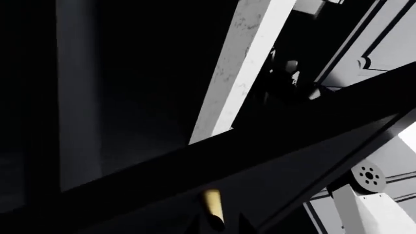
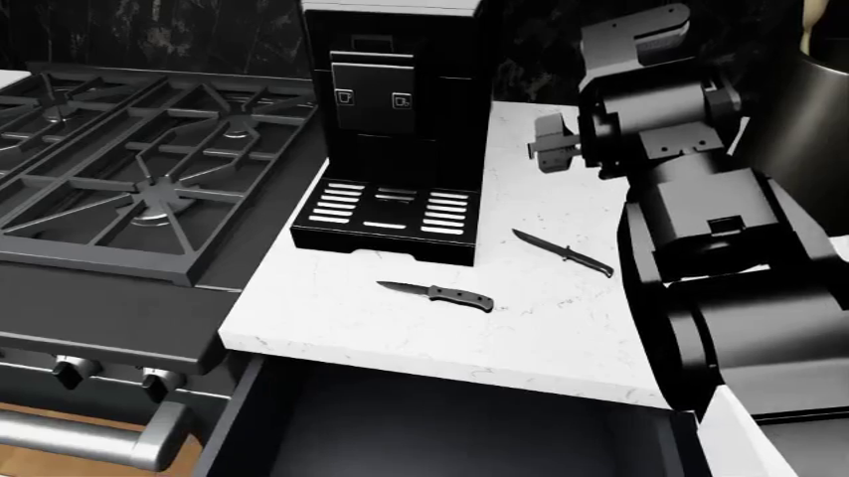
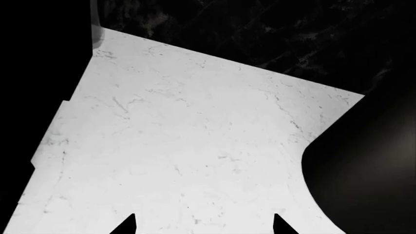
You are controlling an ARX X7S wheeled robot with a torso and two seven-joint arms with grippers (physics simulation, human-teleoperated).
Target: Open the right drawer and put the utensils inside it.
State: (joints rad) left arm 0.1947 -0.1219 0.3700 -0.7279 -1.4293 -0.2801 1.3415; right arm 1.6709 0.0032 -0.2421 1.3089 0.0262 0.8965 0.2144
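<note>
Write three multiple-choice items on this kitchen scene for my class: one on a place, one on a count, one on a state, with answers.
1. Where do the knives lie?
A. On the stove
B. On the white counter in front of the coffee machine
C. Inside the drawer

2. How many knives are in view?
A. One
B. Two
C. Four

3. What state is the drawer in?
A. Pulled open and holding nothing that shows
B. Shut
C. Open with both knives inside

Answers:
1. B: the grey-handled knife and the black knife rest on the counter, near the coffee machine.
2. B: the head view shows just those two.
3. A: the drawer juts out below the counter edge, and the part of its dark interior in view is bare.
</note>
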